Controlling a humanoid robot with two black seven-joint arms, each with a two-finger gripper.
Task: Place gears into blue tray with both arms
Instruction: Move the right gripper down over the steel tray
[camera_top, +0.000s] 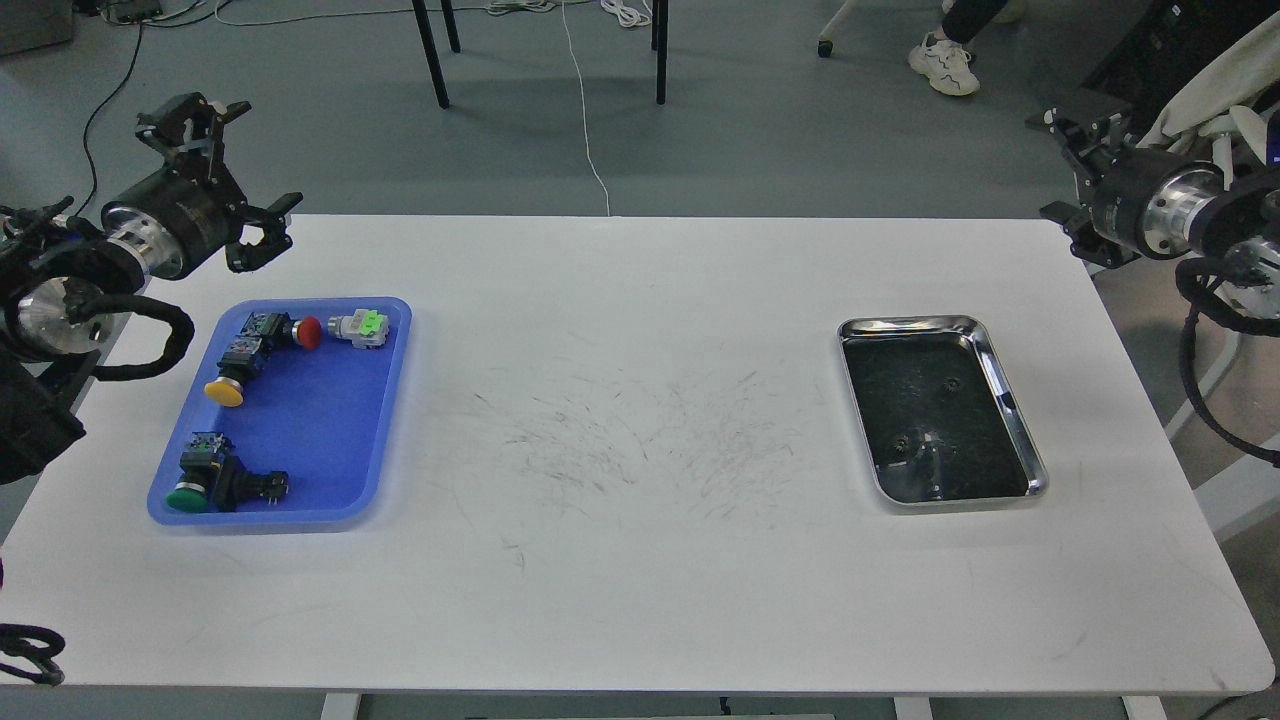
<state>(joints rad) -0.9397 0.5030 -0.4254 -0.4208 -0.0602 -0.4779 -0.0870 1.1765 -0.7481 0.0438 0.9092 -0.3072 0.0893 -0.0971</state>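
My left gripper (225, 175) hangs in the air past the far left corner of the table (640, 560), its fingers spread wide, holding nothing. My right gripper (1068, 180) is off the far right edge, its fingers spread. Nothing lies in the steel tray (1010, 400) on the right. The blue tray (330, 440) sits well apart on the left with four switches (232, 375) inside.
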